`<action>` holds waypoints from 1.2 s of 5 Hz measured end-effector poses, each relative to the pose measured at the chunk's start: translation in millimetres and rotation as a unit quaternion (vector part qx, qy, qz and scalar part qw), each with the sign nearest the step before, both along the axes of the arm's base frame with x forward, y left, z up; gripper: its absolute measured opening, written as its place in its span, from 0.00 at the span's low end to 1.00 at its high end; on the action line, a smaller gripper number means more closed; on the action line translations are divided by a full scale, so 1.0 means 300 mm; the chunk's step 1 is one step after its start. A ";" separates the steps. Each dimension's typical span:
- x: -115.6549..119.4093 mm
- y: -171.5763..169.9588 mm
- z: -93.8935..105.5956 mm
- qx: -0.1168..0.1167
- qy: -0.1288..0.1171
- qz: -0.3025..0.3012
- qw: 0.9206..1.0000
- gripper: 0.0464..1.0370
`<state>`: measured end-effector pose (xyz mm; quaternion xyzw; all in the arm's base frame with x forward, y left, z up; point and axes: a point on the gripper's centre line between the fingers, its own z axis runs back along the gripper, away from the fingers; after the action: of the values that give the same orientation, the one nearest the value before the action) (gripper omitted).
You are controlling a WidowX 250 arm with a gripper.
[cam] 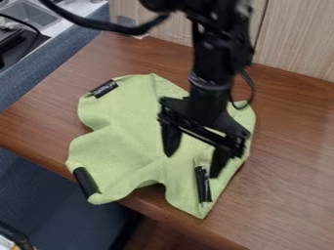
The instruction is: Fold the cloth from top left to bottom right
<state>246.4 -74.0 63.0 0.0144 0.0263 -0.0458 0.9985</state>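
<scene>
So the green cloth (120, 139) is lying kinda rumpled on the wooden table (287, 161), with its near left corner poking past the near edge. The black gripper (192, 165) hangs right over the cloth's right half, fingers (172, 139) spread wide with nothing between them but air.

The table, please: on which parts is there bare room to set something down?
The widest bare patch of the table lies right of the green cloth. A smaller one is at upper left, between the cloth and the wood panel. It is crowded over the cloth's right half, under the open gripper, and at lower left, where the cloth overhangs the edge.
</scene>
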 end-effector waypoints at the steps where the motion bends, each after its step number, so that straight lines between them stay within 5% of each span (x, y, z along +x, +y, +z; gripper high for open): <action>1: -0.002 -0.013 -0.043 -0.002 0.010 0.004 1.000 0.96; 4: -0.008 -0.032 -0.136 0.002 0.039 -0.017 0.999 0.91; 6: -0.015 -0.033 -0.146 0.009 0.046 -0.011 0.999 0.33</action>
<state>242.0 -83.9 19.1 0.0214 0.0728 -0.0570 0.9955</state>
